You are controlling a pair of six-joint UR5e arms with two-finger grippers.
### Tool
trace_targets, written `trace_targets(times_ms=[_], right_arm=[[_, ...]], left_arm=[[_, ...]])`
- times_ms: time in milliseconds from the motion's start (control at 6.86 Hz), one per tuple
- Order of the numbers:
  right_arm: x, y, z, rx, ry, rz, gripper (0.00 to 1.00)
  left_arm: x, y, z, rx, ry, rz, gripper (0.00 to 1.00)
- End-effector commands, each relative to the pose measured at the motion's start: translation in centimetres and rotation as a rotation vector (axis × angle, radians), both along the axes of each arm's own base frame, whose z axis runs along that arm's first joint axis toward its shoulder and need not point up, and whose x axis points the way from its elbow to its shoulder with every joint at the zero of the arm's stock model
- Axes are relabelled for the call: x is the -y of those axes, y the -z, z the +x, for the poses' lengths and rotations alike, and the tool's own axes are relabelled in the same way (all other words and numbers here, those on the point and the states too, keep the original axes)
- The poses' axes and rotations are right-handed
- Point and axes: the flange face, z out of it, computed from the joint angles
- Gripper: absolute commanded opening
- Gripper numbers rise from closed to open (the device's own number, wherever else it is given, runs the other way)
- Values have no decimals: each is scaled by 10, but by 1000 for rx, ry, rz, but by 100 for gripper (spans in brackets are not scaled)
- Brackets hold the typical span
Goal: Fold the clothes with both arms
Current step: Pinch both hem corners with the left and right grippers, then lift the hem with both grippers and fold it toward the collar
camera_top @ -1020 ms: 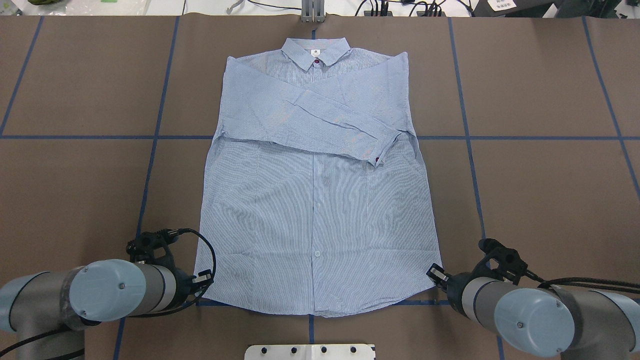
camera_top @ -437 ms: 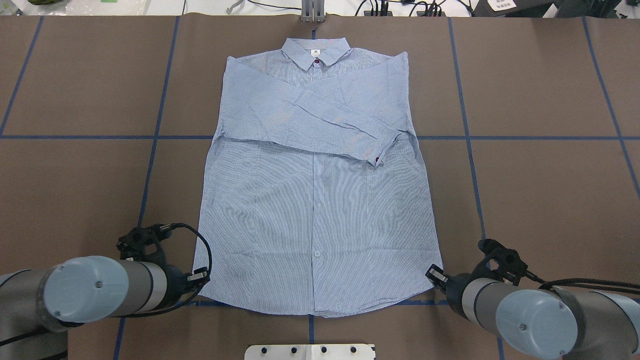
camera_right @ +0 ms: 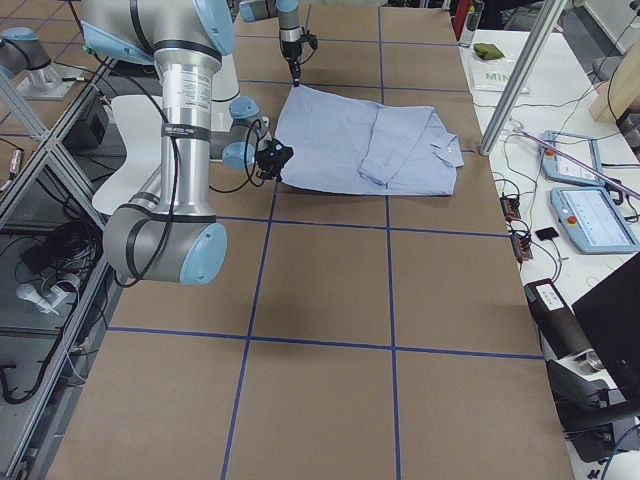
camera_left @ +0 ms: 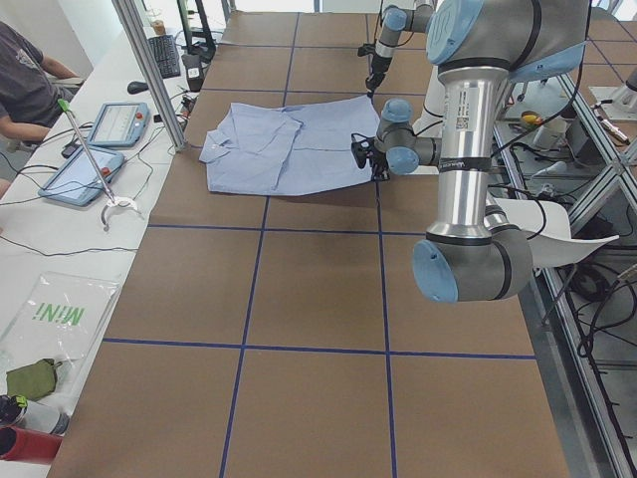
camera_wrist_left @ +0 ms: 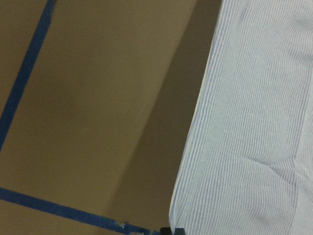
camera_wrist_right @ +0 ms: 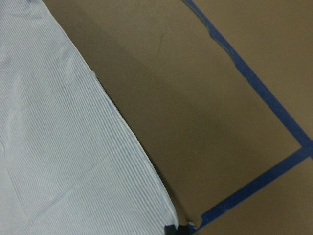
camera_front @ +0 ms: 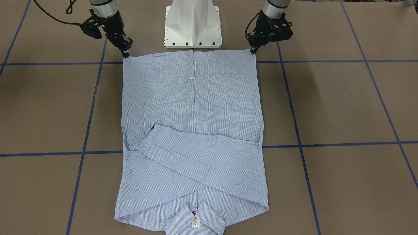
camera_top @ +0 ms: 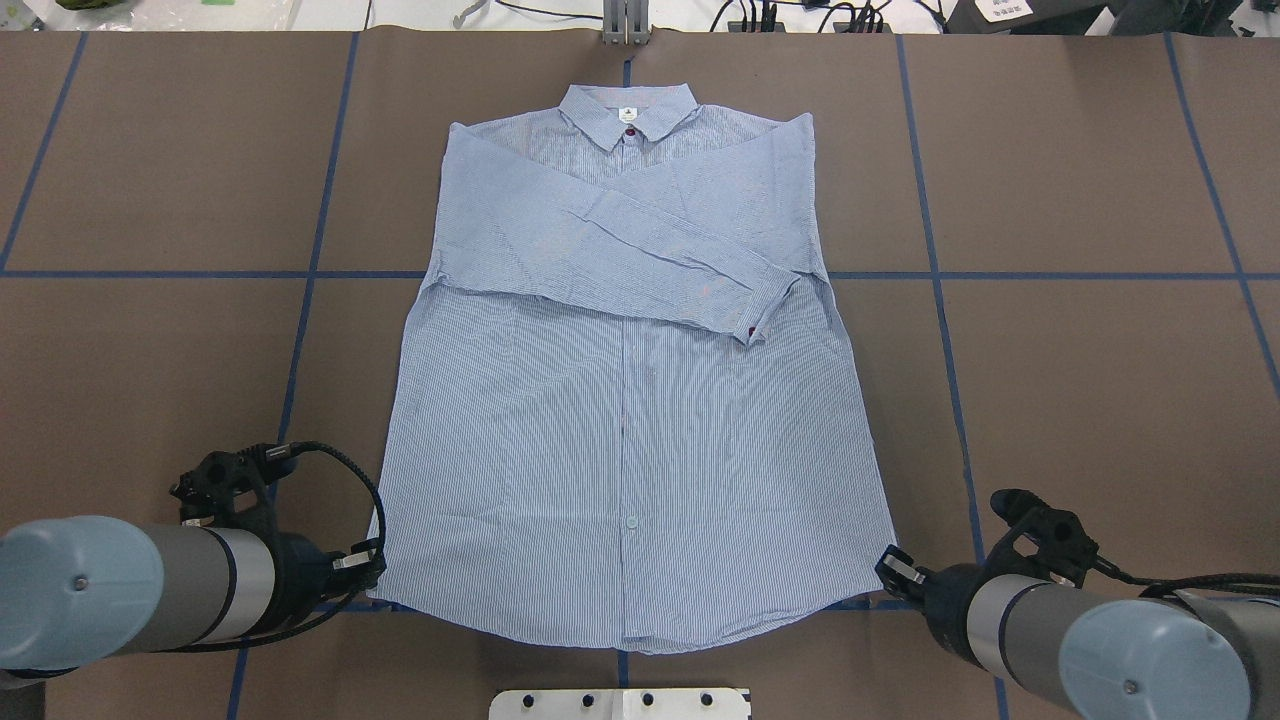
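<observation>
The striped light-blue shirt (camera_top: 630,430) lies face up with its hem lifted off the table, collar (camera_top: 627,108) at the far side, both sleeves crossed over the chest. My left gripper (camera_top: 372,568) is shut on the near-left hem corner. My right gripper (camera_top: 893,570) is shut on the near-right hem corner. In the front-facing view the shirt (camera_front: 192,98) stretches between the left gripper (camera_front: 253,51) and the right gripper (camera_front: 126,54), with the hem pulled straight. Each wrist view shows only a shirt edge (camera_wrist_left: 254,137) (camera_wrist_right: 58,147) over brown table, running down to dark fingertips at the bottom edge.
The white pedestal base (camera_front: 192,29) stands just behind the hem, between the arms. Blue tape lines (camera_top: 300,300) grid the brown table. Beyond the collar side stand a metal post (camera_left: 149,70) and tablets (camera_left: 119,124), and a seated person (camera_left: 25,80) is there.
Both grippers have risen. The shirt's hem rose with them and is now wider and closer to the base. The collar has shifted nearer.
</observation>
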Motion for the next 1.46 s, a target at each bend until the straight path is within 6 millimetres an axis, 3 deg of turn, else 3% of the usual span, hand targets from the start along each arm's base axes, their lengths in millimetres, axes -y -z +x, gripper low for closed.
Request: trace_targets(times_ms=[0, 146, 437, 583, 875, 1020, 1166, 1312], right_arm=[[4, 20, 25, 42, -87, 20, 0], [15, 26, 27, 75, -239, 42, 0], [38, 40, 31, 111, -362, 91, 0], [68, 66, 41, 173, -444, 97, 0], [109, 83, 69, 209, -562, 109, 0], [119, 92, 68, 226, -614, 139, 0], [125, 98, 68, 230, -679, 184, 0], [134, 109, 55, 250, -717, 209, 0]], left_arm=[[-5, 29, -18, -74, 26, -81, 0], [23, 39, -34, -107, 113, -104, 0], [78, 57, -63, -162, 279, -125, 0], [101, 67, -80, -194, 357, -141, 0], [137, 69, -106, -211, 464, -153, 0], [147, 64, -111, -205, 469, -170, 0], [179, 68, -100, -204, 489, -181, 0], [214, 70, -77, -187, 505, -193, 0]])
